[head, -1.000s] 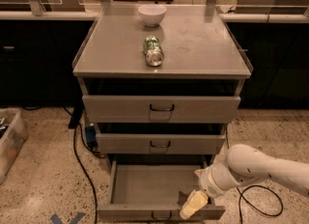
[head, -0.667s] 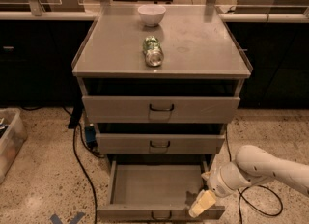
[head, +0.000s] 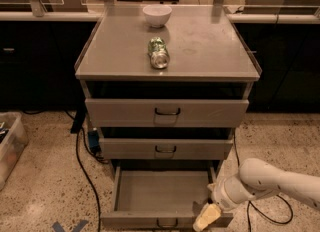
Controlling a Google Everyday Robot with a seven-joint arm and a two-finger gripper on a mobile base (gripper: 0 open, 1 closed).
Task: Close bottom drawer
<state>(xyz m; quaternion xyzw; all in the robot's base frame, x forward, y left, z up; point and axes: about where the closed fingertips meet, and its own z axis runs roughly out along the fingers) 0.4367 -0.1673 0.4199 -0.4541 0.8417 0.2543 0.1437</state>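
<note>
The bottom drawer [head: 162, 191] of the grey metal cabinet is pulled far out, its shallow tray bare. Its slim front [head: 145, 220] runs along the lower edge of the view, with a small black loop handle [head: 167, 223] at mid-front. My gripper [head: 206, 217] hangs from the white arm [head: 272, 181] that comes in from the right. Its pale fingers sit at the right end of the drawer front, right of the handle.
The middle drawer [head: 165, 148] and top drawer [head: 166, 112] stand slightly out. A lying green can [head: 159, 52] and a white bowl [head: 157, 15] sit on the cabinet top. A black cable [head: 82, 168] runs on the floor to the left, a clear bin [head: 10, 148] at far left.
My gripper and arm have moved down and to the right, from over the drawer's front right corner to beside its right end. The drawer has not visibly moved.
</note>
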